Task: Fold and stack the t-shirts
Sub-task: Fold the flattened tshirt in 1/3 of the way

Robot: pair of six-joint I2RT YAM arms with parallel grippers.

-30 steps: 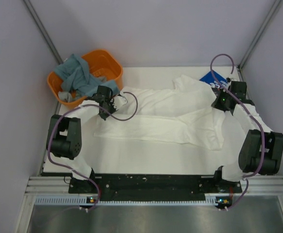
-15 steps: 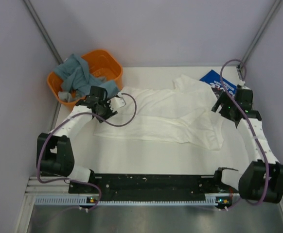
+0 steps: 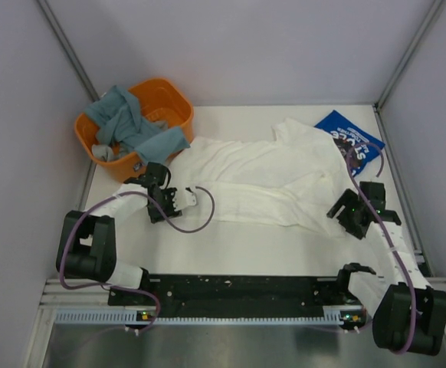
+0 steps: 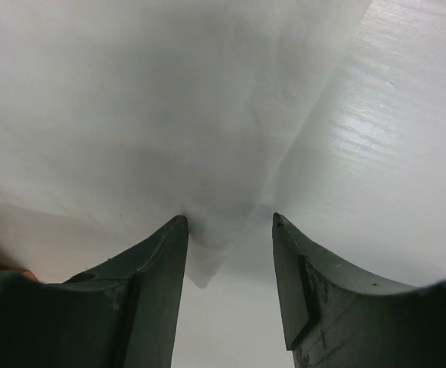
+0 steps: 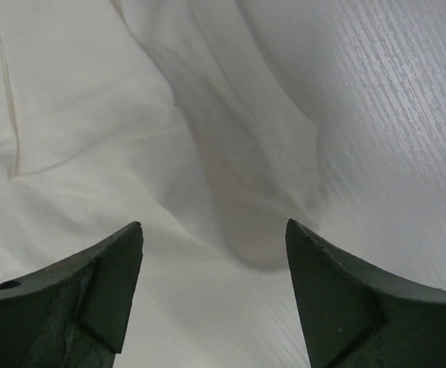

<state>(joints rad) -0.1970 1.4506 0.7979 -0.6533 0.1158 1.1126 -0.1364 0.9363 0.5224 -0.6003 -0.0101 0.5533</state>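
Observation:
The white t-shirt (image 3: 269,176) lies spread and creased across the middle of the table. Its far right sleeve overlaps the royal-blue t-shirt (image 3: 352,136) with white lettering. My left gripper (image 3: 183,201) is open at the shirt's near left corner. In the left wrist view a tip of the white cloth (image 4: 169,100) hangs between my fingers (image 4: 162,261), close to the left one and not pinched. My right gripper (image 3: 339,208) is open just off the shirt's near right edge. The right wrist view shows a fold of white cloth (image 5: 93,115) ahead of the wide-apart fingers (image 5: 116,261).
An orange basket (image 3: 178,100) holding grey-blue cloth (image 3: 127,119) stands at the far left, beside the shirt. Grey walls close in the table on both sides and at the back. Bare white tabletop (image 3: 246,245) runs between the shirt and the arm bases.
Both grippers have opened and let go of the white shirt, then drawn back toward the near edge. The shirt has settled, its near left edge further right than before.

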